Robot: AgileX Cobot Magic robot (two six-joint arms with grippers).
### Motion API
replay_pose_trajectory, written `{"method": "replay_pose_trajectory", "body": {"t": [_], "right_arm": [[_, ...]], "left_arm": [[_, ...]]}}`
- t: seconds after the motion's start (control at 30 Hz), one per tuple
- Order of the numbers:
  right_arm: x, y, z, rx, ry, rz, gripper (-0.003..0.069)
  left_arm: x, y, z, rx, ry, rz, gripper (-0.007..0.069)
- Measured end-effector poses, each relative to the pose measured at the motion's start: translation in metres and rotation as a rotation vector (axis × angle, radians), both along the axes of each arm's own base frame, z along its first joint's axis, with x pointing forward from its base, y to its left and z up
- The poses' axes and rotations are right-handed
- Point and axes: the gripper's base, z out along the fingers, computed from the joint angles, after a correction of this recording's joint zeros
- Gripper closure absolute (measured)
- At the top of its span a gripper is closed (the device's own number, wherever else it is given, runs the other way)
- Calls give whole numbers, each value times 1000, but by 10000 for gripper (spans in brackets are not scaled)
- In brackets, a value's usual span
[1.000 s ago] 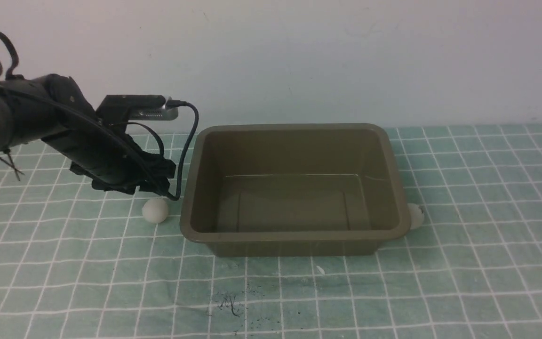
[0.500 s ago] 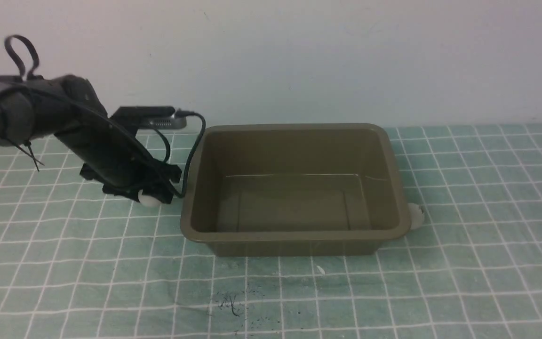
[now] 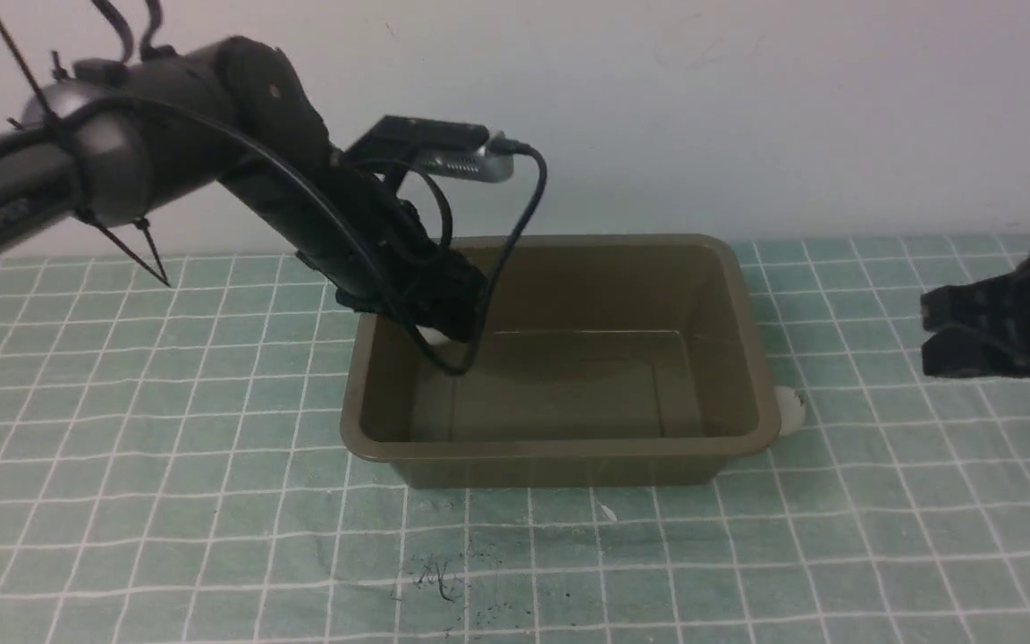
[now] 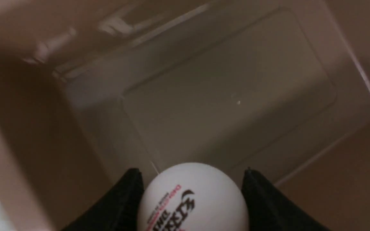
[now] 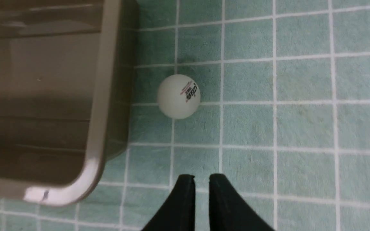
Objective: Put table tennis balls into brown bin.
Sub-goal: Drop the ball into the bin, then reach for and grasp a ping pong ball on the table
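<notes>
The left hand [image 3: 441,325] is closed on a white table tennis ball [image 4: 193,199]. Its two black fingers [image 4: 122,205] press against the ball's opposite sides, spread about as wide as the ball, and the dark printed logo faces the wrist camera. In the front view this hand hangs left of centre, inside the line of the brown bin's [image 3: 560,444] rim near its rear left corner. The ball is above the bin's bare floor. A black cable [image 3: 524,215] loops from the wrist down past the hand. At the right edge of the frame the right hand [image 5: 202,180] hovers over the bench [image 3: 166,501], well apart from the bin. Its fingers are nearly together, with only a thin slit between them, and they hold nothing. The second ball [image 5: 178,96] lies on the bench's green checked cover just beside the bin's front right corner. In the front view the flared rim partly hides it.
</notes>
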Motion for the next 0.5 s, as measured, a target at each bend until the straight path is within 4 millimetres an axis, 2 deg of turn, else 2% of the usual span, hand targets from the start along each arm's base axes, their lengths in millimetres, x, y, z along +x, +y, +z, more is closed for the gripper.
{"method": "replay_pose_trajectory", "body": {"t": [0.03, 0.13, 0.2, 0.27, 0.3, 0.33, 0.37, 0.4, 0.5], "right_arm": [[16, 9, -11, -20, 16, 42, 533], [38, 22, -28, -49, 35, 90, 430], [46, 28, -36, -60, 44, 108, 384], [61, 35, -50, -65, 67, 117, 304], [62, 35, -51, -65, 70, 117, 297], [71, 39, -64, -70, 98, 121, 242], [72, 39, -66, -70, 102, 121, 236], [77, 41, -77, -81, 126, 131, 199], [87, 46, -94, -82, 149, 137, 165]], "left_arm": [[2, -3, -13, 5, 38, 14, 259], [3, -1, -18, 21, 53, 30, 186], [5, 2, -15, 30, 47, 42, 137], [10, 10, 1, 42, 20, 73, 99], [9, 10, 1, 41, 22, 76, 97], [12, 20, 23, 48, -4, 110, 92], [11, 21, 24, 46, -2, 112, 92], [11, 28, 41, 50, -26, 133, 107], [-1, 49, 87, 79, -96, 159, 249]]}}
